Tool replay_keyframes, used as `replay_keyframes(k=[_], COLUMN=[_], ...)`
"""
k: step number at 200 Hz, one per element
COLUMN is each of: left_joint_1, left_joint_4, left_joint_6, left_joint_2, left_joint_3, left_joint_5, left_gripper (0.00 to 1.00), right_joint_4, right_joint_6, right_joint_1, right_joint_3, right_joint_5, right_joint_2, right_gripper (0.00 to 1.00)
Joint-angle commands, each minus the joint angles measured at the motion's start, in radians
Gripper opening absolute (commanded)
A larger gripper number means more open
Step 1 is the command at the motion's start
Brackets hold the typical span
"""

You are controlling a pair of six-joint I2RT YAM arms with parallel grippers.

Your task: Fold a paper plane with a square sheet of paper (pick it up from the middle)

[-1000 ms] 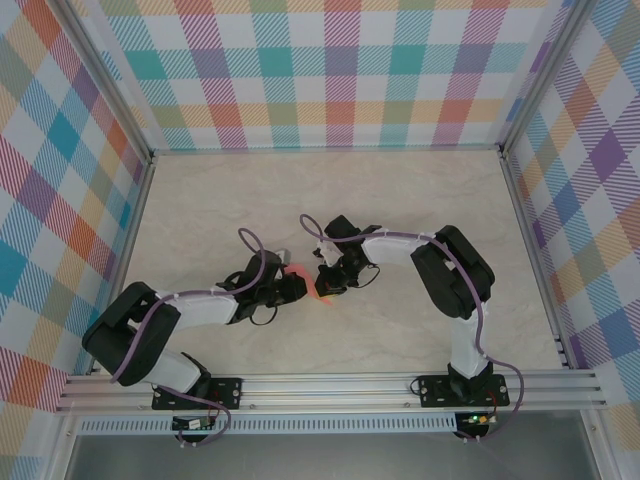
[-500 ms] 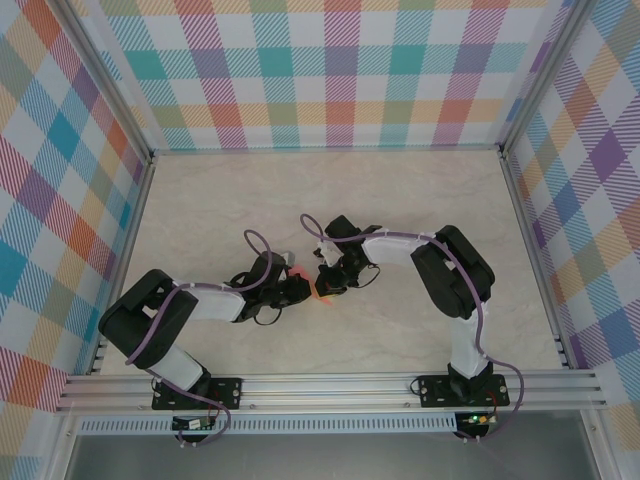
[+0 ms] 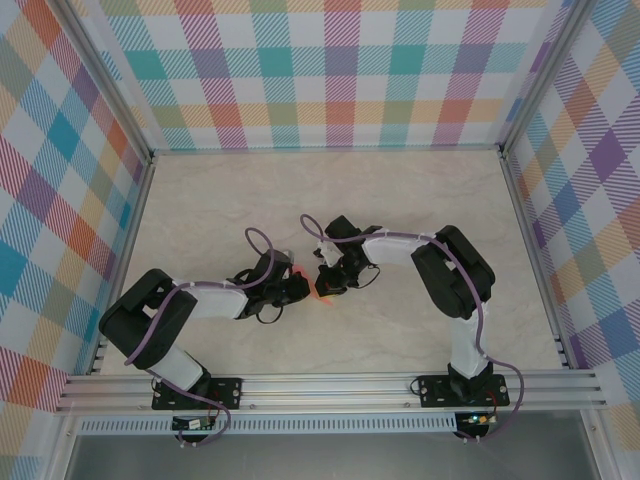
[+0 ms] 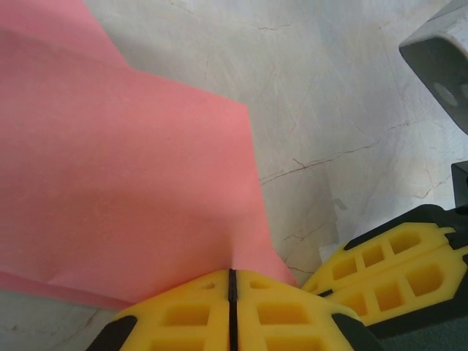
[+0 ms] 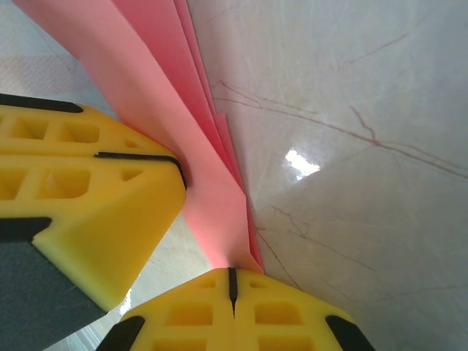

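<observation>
**Both grippers pinching the folded pink sheet at mid-table**

The thin salmon-pink paper sheet [image 4: 124, 183], folded into several layers, is near the middle of the pale marble-pattern table [image 3: 400, 200], between the two arms. The left gripper [image 4: 230, 289] has its yellow pads pressed together on one edge of the sheet. The right gripper [image 5: 232, 281], just beside it, pinches a narrow end the same way. The fold appears pointed, but the overhead view is too small to confirm this.

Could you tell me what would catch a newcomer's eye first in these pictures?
A salmon-pink folded paper sheet stands out mid-table: the yellow jaws of the left arm and the right arm are both shut on it. Bright pastel checked walls enclose the pale marble-look tabletop.
</observation>
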Motion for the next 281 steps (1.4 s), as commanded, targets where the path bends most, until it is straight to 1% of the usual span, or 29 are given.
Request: replay_keyframes(k=[1,79,145,170,180,196,218,230,252,281], left_joint_1=[0.045,0.17,0.279,0.289,0.284,0.253,0.191,0.158,0.102,0.027], left_joint_4=[-0.116,-0.13,-0.162,-0.201,-0.202,-0.209,-0.232,-0.221,-0.158,-0.059], left_joint_6=[0.013,0.031,0.064,0.078,0.08,0.075,0.061,0.039,-0.009,-0.052], left_joint_2=[0.0,-0.063,-0.111,-0.174,-0.217,-0.294,-0.386,-0.409,-0.376,-0.231], left_joint_3=[-0.012,-0.068,-0.065,-0.042,-0.039,-0.04,-0.041,-0.048,-0.05,-0.006], left_joint_5=[-0.126,-0.122,-0.105,-0.072,-0.04,-0.025,-0.049,-0.058,-0.042,-0.014], left_gripper=[0.09,0.09,0.09,0.09,0.09,0.09,0.1,0.1,0.11,0.1], right_joint_4=[-0.096,-0.098,-0.1,-0.103,-0.104,-0.104,-0.105,-0.105,-0.107,-0.108], right_joint_6=[-0.004,-0.002,-0.003,-0.004,-0.004,-0.004,-0.003,-0.003,-0.001,0.003], right_joint_1=[-0.005,-0.006,-0.007,-0.007,-0.007,-0.006,-0.007,-0.006,-0.007,-0.006], right_joint_3=[-0.067,-0.079,-0.08,-0.079,-0.08,-0.079,-0.078,-0.077,-0.078,-0.079], right_joint_5=[0.161,0.183,0.184,0.182,0.183,0.183,0.183,0.183,0.183,0.185], right_joint_2=[0.072,0.091,0.097,0.095,0.096,0.096,0.1,0.101,0.102,0.105], right_gripper=[0.0,0.0,0.0,0.0,0.0,0.0,0.0,0.0,0.0,0.0])
